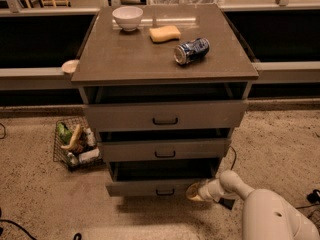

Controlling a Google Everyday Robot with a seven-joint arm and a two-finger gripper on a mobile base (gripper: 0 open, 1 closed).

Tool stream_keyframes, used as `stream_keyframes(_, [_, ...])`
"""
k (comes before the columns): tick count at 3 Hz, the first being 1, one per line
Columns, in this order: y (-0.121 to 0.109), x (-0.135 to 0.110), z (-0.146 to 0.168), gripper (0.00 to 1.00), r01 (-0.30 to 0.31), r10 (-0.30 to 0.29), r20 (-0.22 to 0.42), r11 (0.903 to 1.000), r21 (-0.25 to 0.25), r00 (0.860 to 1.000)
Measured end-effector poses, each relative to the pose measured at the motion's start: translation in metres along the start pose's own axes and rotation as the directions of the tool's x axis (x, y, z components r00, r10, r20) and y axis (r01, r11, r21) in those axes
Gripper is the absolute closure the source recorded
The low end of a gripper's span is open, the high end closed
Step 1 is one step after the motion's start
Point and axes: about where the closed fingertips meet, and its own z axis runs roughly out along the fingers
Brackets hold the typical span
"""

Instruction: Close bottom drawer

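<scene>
The bottom drawer point(150, 187) is the lowest of three grey-brown drawers of the cabinet; it stands pulled out, its slim front panel carrying a small dark bar handle point(165, 192) at centre. My gripper point(194, 192) is at the end of the white arm point(227, 184) coming from lower right. It sits against the right part of the bottom drawer's front panel, just right of the handle. The middle drawer point(165, 150) and top drawer point(165, 116) also stand slightly out.
On the cabinet top point(125, 59) lie a white bowl point(127, 17), a yellow sponge point(165, 33) and a blue can point(191, 50) on its side. A wire basket point(75, 144) with items stands on the floor at left. A cable point(234, 159) runs behind the cabinet's right.
</scene>
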Motion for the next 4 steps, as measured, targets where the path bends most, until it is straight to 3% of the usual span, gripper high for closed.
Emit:
stream_keyframes(1, [-0.017,0.004,-0.005,0.79,0.0,0.0,0.015,0.9987,0.051,1.0])
stream_keyframes(2, [-0.03,0.007,-0.011,0.57,0.001,-0.004,0.038,0.9967,0.081,0.999])
stream_keyframes(4, [-0.033,0.008,-0.016,0.11,0.007,-0.014,0.097,0.9972,0.075,0.995])
